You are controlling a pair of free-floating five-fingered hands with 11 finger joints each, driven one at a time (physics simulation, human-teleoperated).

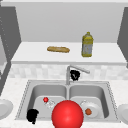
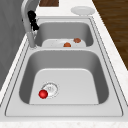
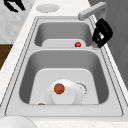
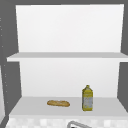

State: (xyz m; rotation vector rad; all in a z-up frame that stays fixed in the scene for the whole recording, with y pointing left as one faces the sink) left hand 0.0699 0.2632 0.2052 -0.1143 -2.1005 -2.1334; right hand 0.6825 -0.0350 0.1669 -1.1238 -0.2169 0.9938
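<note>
Above steel sink (image 1: 25, 95), white shelf (image 1: 32, 53)

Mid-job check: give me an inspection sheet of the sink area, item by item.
Surface: double steel sink, white counter round it.
Job's things: faucet over the divider; small red ball by the left basin's drain.
Clutter: plate in the right basin with a brown ball; large red ball in front; bread loaf and yellow bottle on the shelf.
Robot hands: right robot hand at the faucet, fingers curled; left robot hand at the sink's front left corner.
Cables: nothing seen.
Surroundings: side plates, tiled backsplash.
</note>
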